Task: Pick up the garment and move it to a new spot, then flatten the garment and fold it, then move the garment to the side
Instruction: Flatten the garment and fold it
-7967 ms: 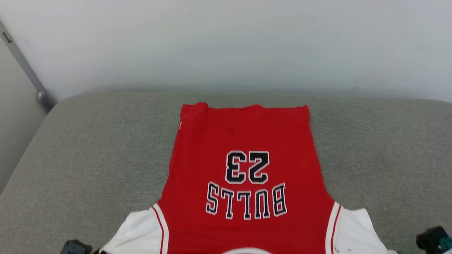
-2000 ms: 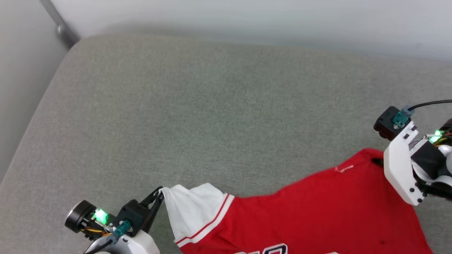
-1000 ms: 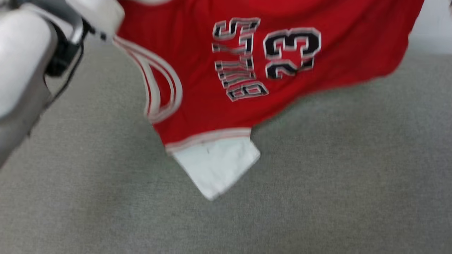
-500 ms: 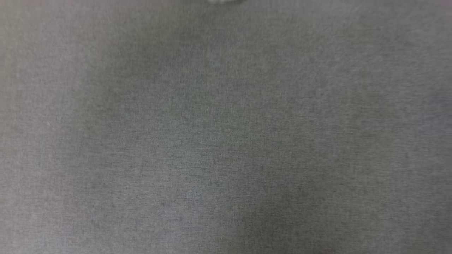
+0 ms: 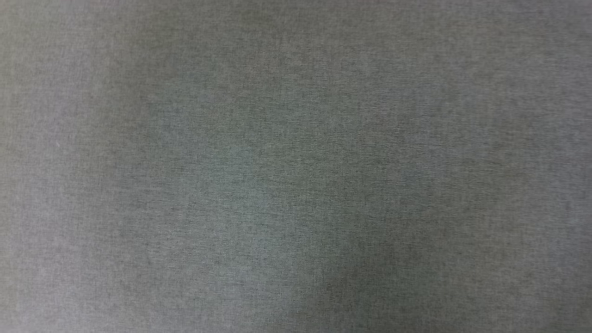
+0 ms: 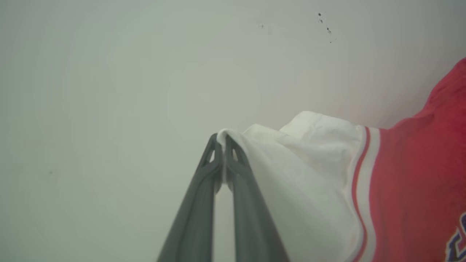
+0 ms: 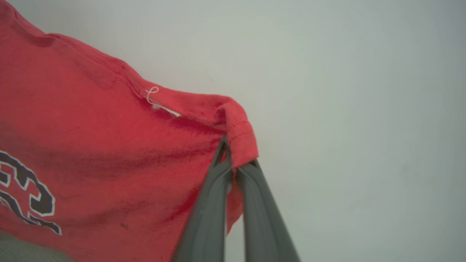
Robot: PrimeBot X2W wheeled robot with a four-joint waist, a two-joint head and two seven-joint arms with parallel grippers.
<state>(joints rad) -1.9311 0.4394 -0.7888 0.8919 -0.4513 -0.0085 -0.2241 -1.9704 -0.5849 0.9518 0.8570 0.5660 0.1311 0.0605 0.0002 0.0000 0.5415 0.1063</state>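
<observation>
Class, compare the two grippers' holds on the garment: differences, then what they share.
The left gripper pinches the white sleeve; the right gripper pinches a red hem corner. A striped seam lies near the left gripper; black print near the right gripper. Both are shut on the garment.

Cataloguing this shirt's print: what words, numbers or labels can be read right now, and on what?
None reads whole.
On the garment, right wrist view: two black, white-outlined characters, cut by the frame edge; unreadable, perhaps digits.
On the garment, left wrist view: a sliver of dark outlined print; unreadable.
On the cushion: no text.
</observation>
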